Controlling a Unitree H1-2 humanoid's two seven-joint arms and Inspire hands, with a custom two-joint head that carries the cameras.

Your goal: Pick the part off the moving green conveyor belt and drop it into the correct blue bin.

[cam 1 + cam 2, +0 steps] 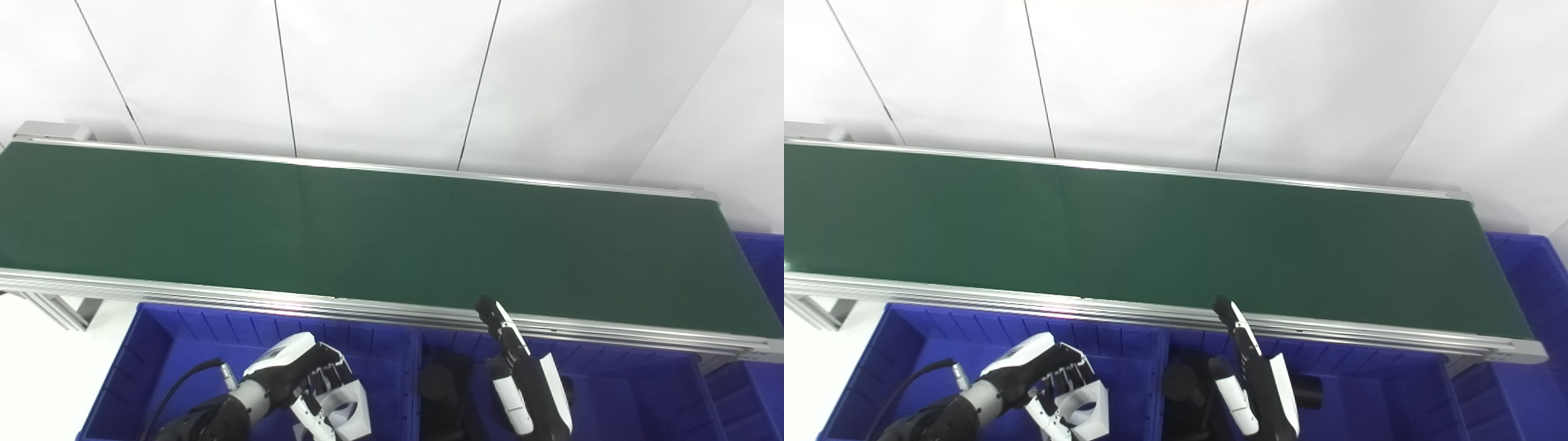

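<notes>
Left hand (pixel 306 380) holds a white part (pixel 346 410) over the left blue bin (pixel 153 343), below the near edge of the green conveyor belt (pixel 367 239).

Its fingers curl around the pale, ring-shaped part, inside the bin's walls. The right hand (pixel 520 373) hangs over the middle blue bin (pixel 612 373), fingers straight and together, tips reaching up to the belt's near rail, holding nothing. Black parts (pixel 441 386) lie in that bin. No part shows on the belt surface.
</notes>
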